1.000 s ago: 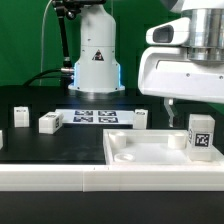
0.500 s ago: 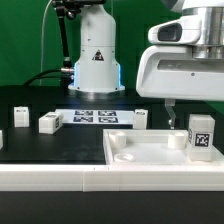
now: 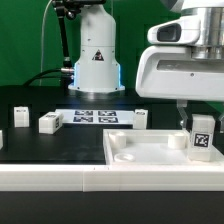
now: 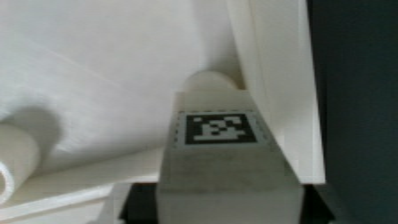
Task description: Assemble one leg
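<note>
The leg (image 3: 201,134) is a small white block with a black-and-white tag. It stands upright at the right end of the large white square panel (image 3: 140,152). My gripper (image 3: 190,116) is over it, with one finger (image 3: 185,117) down along the leg's left side. In the wrist view the leg (image 4: 222,150) fills the space between my two dark fingers (image 4: 139,200). They lie against both its sides, shut on it. Its foot rests on the panel next to the raised rim (image 4: 276,90).
Four more white legs lie on the black table: one (image 3: 50,122), another (image 3: 20,116), a third, and a fourth (image 3: 141,118). The marker board (image 3: 95,116) lies in front of the robot base (image 3: 95,60). A round boss (image 4: 18,150) on the panel is beside the leg.
My gripper has closed on the leg. The leg has turned slightly, and the other parts have not moved.
</note>
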Motion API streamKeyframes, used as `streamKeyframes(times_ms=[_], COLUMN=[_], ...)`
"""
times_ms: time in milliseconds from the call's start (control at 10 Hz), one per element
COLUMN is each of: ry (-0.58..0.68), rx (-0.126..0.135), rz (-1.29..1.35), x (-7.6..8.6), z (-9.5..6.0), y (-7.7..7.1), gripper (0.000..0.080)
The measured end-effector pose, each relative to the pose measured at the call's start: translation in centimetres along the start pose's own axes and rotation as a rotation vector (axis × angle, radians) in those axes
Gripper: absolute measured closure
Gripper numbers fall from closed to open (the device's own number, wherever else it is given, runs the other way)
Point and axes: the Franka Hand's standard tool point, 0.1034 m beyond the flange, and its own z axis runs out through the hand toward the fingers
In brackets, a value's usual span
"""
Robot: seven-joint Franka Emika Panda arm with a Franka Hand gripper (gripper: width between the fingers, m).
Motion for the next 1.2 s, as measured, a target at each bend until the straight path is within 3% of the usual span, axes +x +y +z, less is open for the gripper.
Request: streamKeyframes(times_ms=[200, 1200], ry=[0.0, 0.005], rx=[0.0, -0.008], rz=[0.006, 1.034], x=[0.0, -0.14], z=[0.0, 0.13], y=[0.0, 0.29], gripper=[0.0509, 0.0508])
